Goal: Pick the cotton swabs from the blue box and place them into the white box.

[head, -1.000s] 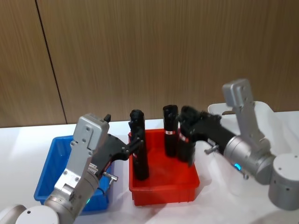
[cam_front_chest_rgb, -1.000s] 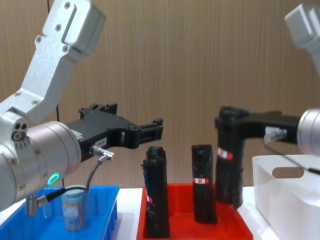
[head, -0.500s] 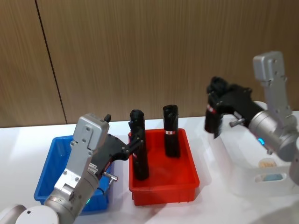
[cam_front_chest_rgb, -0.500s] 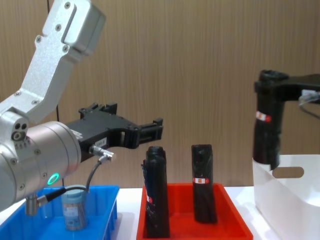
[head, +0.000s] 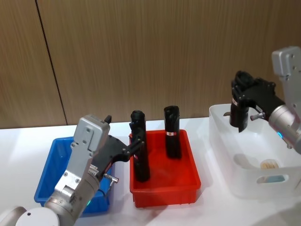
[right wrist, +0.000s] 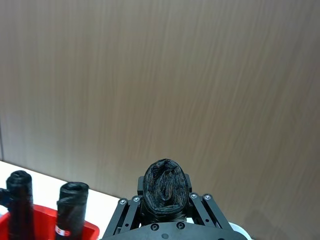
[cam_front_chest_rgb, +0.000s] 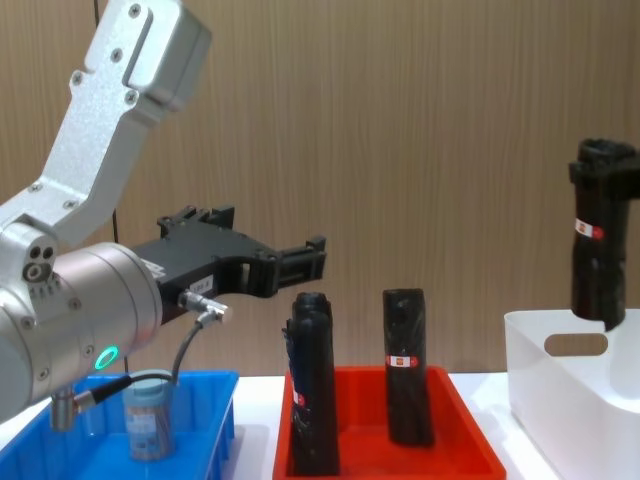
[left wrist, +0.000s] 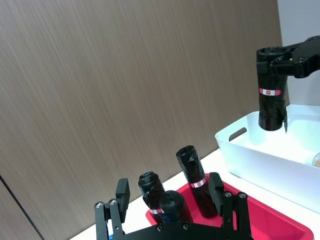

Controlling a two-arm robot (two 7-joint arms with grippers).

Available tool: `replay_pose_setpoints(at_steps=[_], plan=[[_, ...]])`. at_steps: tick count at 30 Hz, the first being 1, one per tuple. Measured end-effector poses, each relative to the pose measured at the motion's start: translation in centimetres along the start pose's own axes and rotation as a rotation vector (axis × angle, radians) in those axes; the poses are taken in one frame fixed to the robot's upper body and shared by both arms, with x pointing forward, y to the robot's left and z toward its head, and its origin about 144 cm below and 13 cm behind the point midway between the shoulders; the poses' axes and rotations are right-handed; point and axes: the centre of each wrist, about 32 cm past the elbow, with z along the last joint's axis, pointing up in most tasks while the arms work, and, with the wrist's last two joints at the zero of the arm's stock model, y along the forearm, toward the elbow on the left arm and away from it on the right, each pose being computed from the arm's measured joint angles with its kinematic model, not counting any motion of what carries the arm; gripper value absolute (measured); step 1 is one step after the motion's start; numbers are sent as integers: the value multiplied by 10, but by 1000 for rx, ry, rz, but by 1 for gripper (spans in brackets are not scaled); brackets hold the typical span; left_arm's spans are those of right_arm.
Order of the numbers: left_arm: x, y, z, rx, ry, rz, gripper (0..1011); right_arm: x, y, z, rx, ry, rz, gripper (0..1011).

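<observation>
Swab jar [cam_front_chest_rgb: 147, 414] standing upright in blue box [cam_front_chest_rgb: 215, 412], near its right wall; prob light, stiff, slick — gripping across body under lid. L gripper [cam_front_chest_rgb: 300, 262] hovering spread above. R gripper [head: 244, 98] clamping black roll [head: 239, 109] over white box [head: 221, 141].

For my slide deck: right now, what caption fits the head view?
Right gripper holds a black roll above the white box; left gripper hovers beside the red tray.
</observation>
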Motion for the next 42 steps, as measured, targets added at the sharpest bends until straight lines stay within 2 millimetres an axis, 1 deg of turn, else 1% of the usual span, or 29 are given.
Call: replay_pose_setpoints(at_steps=[7,10,14,17,25,26,27,30,31,33,34,35,36,37,39,42], plan=[[0,0,0,0,0,0,1003,7,4,-13,-37,8,-21,363],[0,0,0,0,0,0,1003,9,6,-23,-64,18,-29,363],[0,0,0,0,0,0,1003,10,8,-31,-85,30,-33,363],[0,0,0,0,0,0,1003,11,10,-41,-112,42,-37,363],[0,0,0,0,0,0,1003,12,13,-57,-149,61,-46,364],[0,0,0,0,0,0,1003,12,13,-58,-153,63,-47,376],[0,0,0,0,0,0,1003,12,13,-60,-157,67,-49,421],[0,0,0,0,0,0,1003,12,13,-62,-162,70,-52,476],[0,0,0,0,0,0,1003,13,13,-63,-164,72,-54,534],[0,0,0,0,0,0,1003,13,13,-65,-165,76,-56,591],[0,0,0,0,0,0,1003,13,13,-65,-164,78,-57,591],[0,0,0,0,0,0,1003,14,13,-65,-163,79,-58,648],[0,0,0,0,0,0,1003,14,12,-65,-162,80,-58,669],[0,0,0,0,0,0,1003,14,12,-66,-161,82,-60,669],[0,0,0,0,0,0,1003,15,10,-66,-156,88,-61,785],[0,0,0,0,0,0,1003,16,8,-65,-143,92,-63,837]])
